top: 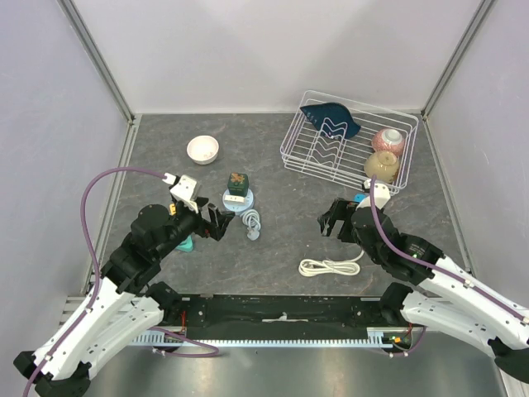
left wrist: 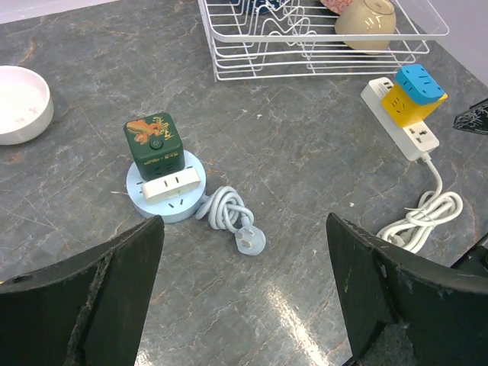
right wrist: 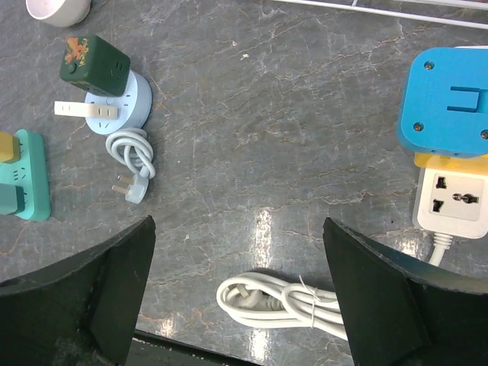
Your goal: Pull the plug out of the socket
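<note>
Left pincer [top: 216,223] — jaws wide, empty, hovering short of the round socket [left wrist: 171,213]. Right pincer [top: 329,222]: wide, empty, near the white strip [right wrist: 451,200]. Green plug [left wrist: 155,139] — seated upright in the round socket on the counter [left wrist: 305,152], white plug [left wrist: 172,185] just beside it. Risk, as judged: the socket is unheld and looks light, so a straight pull may lift it along; closing jaws may catch the white plug instead.

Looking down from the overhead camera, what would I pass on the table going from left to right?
From the left: small white ceramic bowl → round pale-blue socket base carrying a dark green cube plug → coiled white cable → speckled pink bowl inside the white wire rack.
</note>
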### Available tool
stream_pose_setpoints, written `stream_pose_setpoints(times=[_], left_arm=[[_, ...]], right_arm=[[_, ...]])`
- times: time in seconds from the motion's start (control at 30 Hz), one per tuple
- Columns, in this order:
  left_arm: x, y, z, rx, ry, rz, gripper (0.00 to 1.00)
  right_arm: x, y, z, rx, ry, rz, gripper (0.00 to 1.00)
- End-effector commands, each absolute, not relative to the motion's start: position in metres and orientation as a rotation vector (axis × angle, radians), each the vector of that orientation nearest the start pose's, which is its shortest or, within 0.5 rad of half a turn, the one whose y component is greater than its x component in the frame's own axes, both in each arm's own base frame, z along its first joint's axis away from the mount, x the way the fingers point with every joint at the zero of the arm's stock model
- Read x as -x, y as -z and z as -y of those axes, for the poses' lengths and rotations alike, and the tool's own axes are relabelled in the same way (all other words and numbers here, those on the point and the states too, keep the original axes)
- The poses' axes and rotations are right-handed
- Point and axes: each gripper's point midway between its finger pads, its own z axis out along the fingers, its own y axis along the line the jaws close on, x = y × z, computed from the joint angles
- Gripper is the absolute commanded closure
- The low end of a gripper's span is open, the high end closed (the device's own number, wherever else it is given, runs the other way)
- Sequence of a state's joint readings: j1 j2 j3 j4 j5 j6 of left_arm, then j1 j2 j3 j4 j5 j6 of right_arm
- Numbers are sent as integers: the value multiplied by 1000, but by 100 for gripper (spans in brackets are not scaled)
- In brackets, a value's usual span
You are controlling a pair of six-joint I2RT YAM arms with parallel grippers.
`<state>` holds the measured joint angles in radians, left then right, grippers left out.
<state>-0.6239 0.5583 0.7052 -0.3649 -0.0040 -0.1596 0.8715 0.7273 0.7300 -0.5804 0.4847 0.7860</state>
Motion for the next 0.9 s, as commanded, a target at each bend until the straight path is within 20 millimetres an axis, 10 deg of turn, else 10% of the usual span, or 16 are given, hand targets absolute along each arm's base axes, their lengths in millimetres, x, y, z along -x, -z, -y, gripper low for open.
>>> stream_pose_setpoints(times=[0.0, 0.37, 0.63, 0.87], left_arm=[[-218, -258, 153, -361, 523, -1763, 6], [-220, -237, 131, -177, 438, -1921, 5], [-211, -218, 50, 216, 29, -2067, 5], [-217, -182, 48, 293, -107, -2202, 17]], right_arm=[[-212, -217, -168, -225, -561, -2044, 2], [-211, -221, -175, -166, -579, -2044, 2], [-207, -256, -187, -52, -688, -1959, 2], [-199, -270, -189, -25, -780, -1881, 2]])
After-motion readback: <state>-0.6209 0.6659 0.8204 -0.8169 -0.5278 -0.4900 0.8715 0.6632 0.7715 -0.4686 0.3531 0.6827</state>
